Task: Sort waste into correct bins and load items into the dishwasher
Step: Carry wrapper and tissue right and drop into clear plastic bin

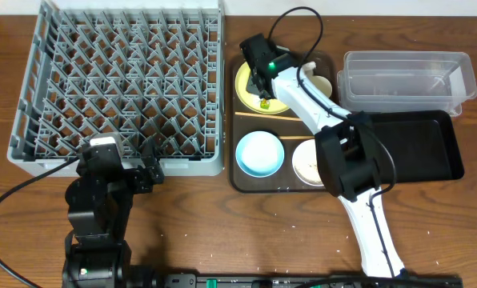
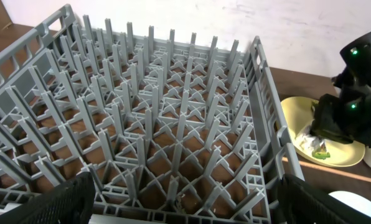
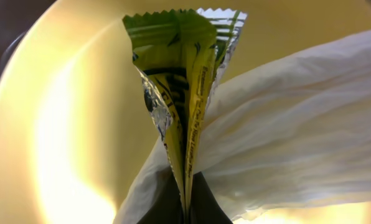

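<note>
My right gripper (image 1: 264,94) is over the yellow plate (image 1: 246,86) and is shut on the yellow-green snack wrapper (image 3: 184,93), which stands pinched between its fingers (image 3: 188,202). The white napkin (image 3: 297,143) lies right against the wrapper on the plate (image 3: 61,124). The wrapper also shows in the overhead view (image 1: 265,103) and in the left wrist view (image 2: 318,149). My left gripper (image 2: 179,208) is open and empty at the near edge of the grey dish rack (image 1: 118,84). A light-blue bowl (image 1: 259,153), a white bowl (image 1: 309,160) and a small white cup (image 1: 322,84) sit on the brown tray.
The brown serving tray (image 1: 237,180) lies between the rack and the bins. The clear tub (image 1: 405,76) is at the far right, the black tray (image 1: 418,148) in front of it. My right arm (image 1: 326,120) crosses over the brown tray.
</note>
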